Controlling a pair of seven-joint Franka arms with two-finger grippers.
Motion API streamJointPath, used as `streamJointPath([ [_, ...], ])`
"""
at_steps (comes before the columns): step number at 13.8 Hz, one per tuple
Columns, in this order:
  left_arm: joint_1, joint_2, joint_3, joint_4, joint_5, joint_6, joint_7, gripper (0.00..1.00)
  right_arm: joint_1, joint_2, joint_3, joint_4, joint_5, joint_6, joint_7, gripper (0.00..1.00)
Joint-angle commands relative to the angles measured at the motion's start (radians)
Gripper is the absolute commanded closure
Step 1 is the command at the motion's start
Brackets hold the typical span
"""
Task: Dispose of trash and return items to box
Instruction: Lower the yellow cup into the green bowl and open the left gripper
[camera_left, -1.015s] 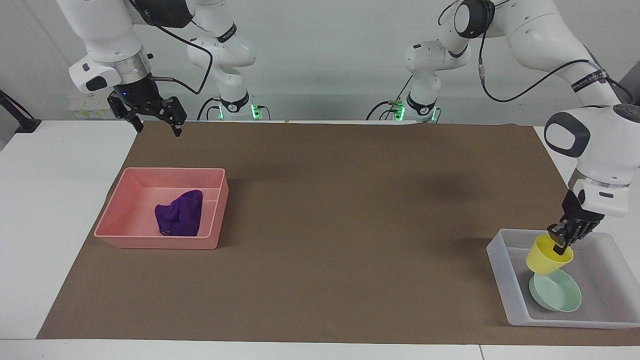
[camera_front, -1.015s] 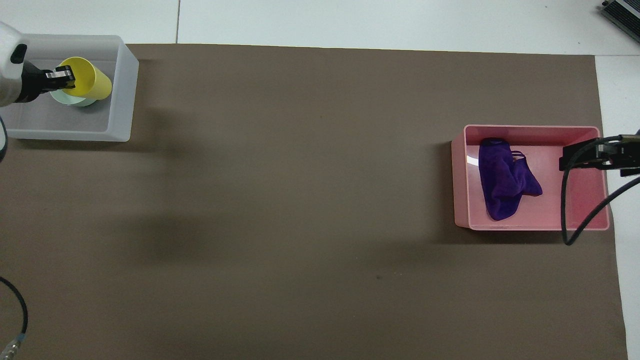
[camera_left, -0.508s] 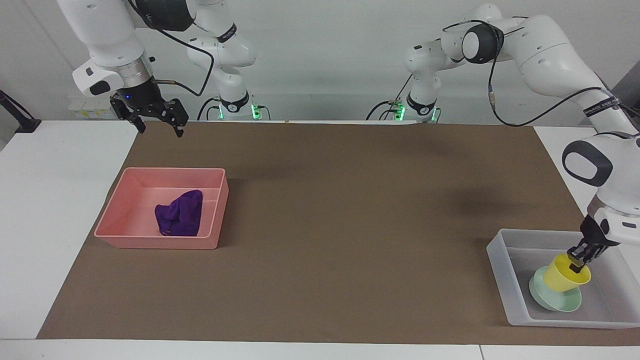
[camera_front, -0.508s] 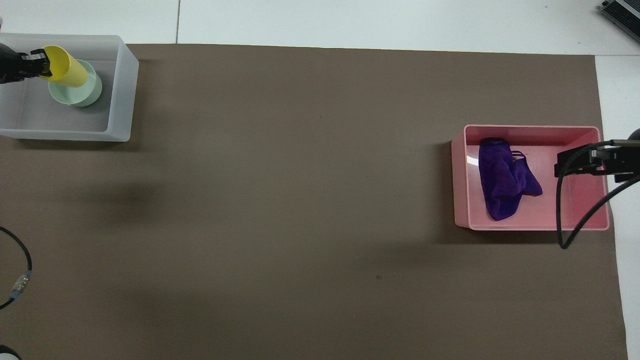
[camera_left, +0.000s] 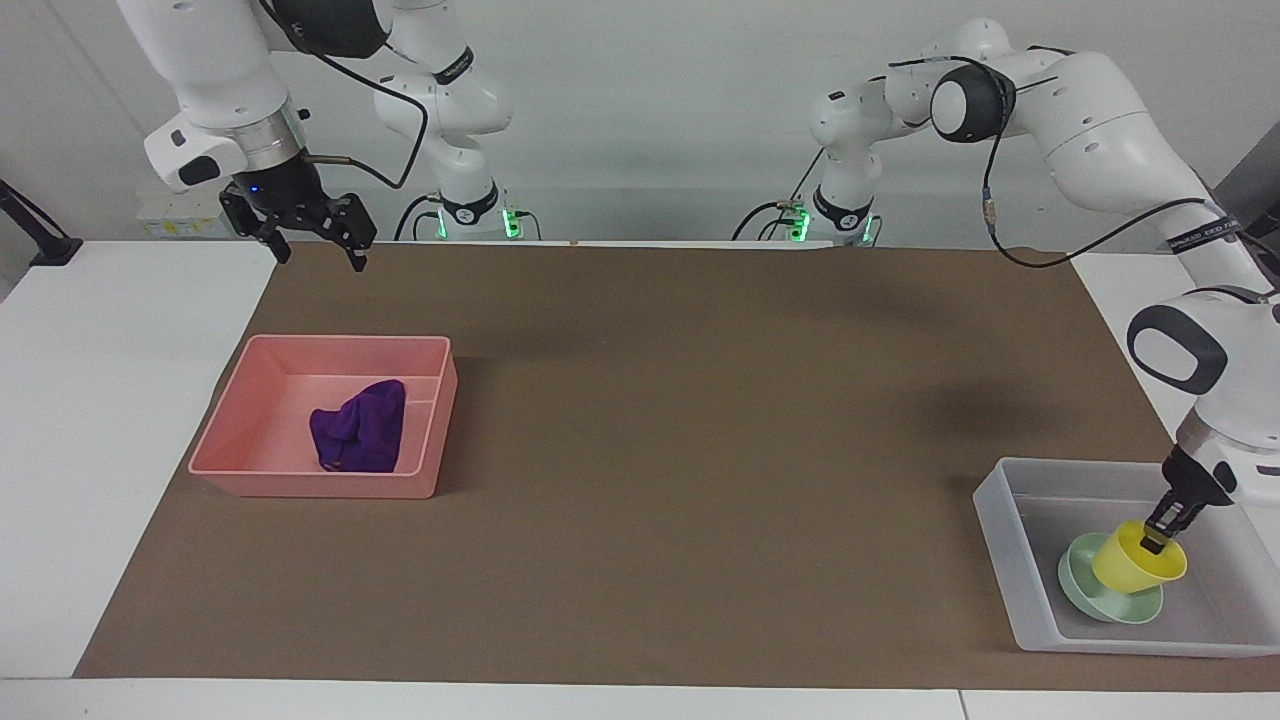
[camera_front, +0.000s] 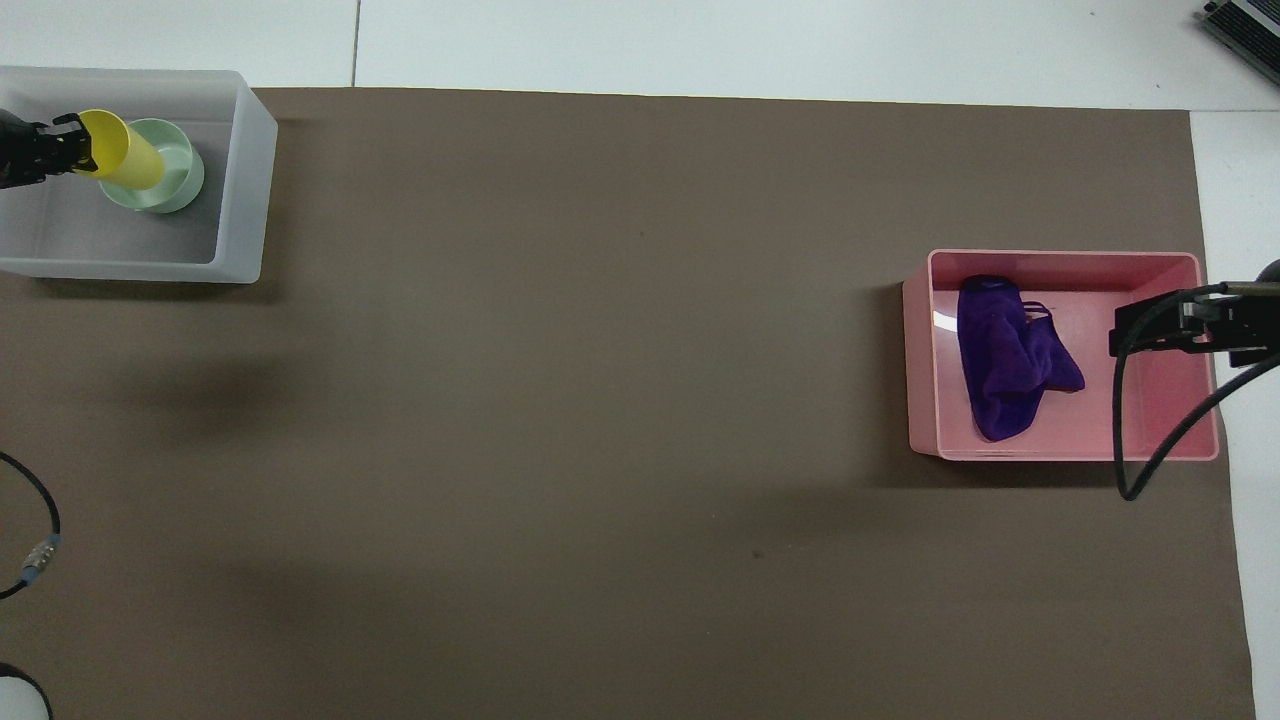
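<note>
Left gripper (camera_left: 1158, 540): fingers pinched on the rim of the yellow cup (camera_left: 1136, 566), reaching in from the left arm's end of the table. The cup hangs tilted, mouth up toward the gripper, base down in the mint-green bowl (camera_left: 1100, 598). From overhead its long axis runs from the gripper out over the bowl, base end pointing toward the table's middle. We cannot tell whether the base already bears on the bowl's floor or sits just above it.

The bowl lies flat in the translucent box (camera_left: 996, 530), so both items are over or in the box. The coming move, as we judge it, is a release. It turns on the tilt, since the cup may settle upright in the bowl or tip onto its side.

Right gripper (camera_left: 312, 242): fingers spread, empty, held high at the right arm's end and waiting. From overhead it covers part of the pink bin (camera_left: 225, 432). The purple cloth (camera_left: 360, 428) lies crumpled on the bin's floor, so the trash looks dealt with.

The left arm is the one at the box.
</note>
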Motion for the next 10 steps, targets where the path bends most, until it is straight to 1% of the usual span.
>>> streamJointPath([
  [1, 0.008, 0.000, -0.006, -0.017, -0.014, 0.024, -0.047, 1.00, -0.011, -0.023, 0.003, -0.026, 0.016, -0.004, -0.008, 0.00],
  [3, 0.008, -0.008, -0.006, -0.038, -0.014, 0.028, -0.055, 1.00, -0.009, -0.025, 0.003, -0.026, 0.016, -0.004, -0.008, 0.00],
  [4, 0.010, -0.008, -0.006, -0.038, -0.015, 0.030, -0.081, 0.84, -0.009, -0.023, 0.003, -0.026, 0.016, -0.004, -0.008, 0.00],
  [6, 0.013, -0.008, -0.006, -0.038, -0.015, 0.037, -0.113, 0.35, -0.009, -0.025, 0.003, -0.026, 0.016, -0.004, -0.008, 0.00],
  [7, 0.015, -0.009, -0.006, -0.035, -0.014, 0.034, -0.113, 0.27, -0.009, -0.025, 0.003, -0.026, 0.016, -0.004, -0.008, 0.00],
  [9, 0.011, -0.009, -0.006, -0.032, -0.006, 0.036, -0.104, 0.00, -0.009, -0.025, 0.003, -0.026, 0.016, -0.004, -0.008, 0.00],
  [10, 0.008, -0.012, -0.006, -0.032, 0.001, 0.037, -0.095, 0.00, -0.009, -0.025, 0.003, -0.026, 0.016, -0.004, -0.008, 0.00],
])
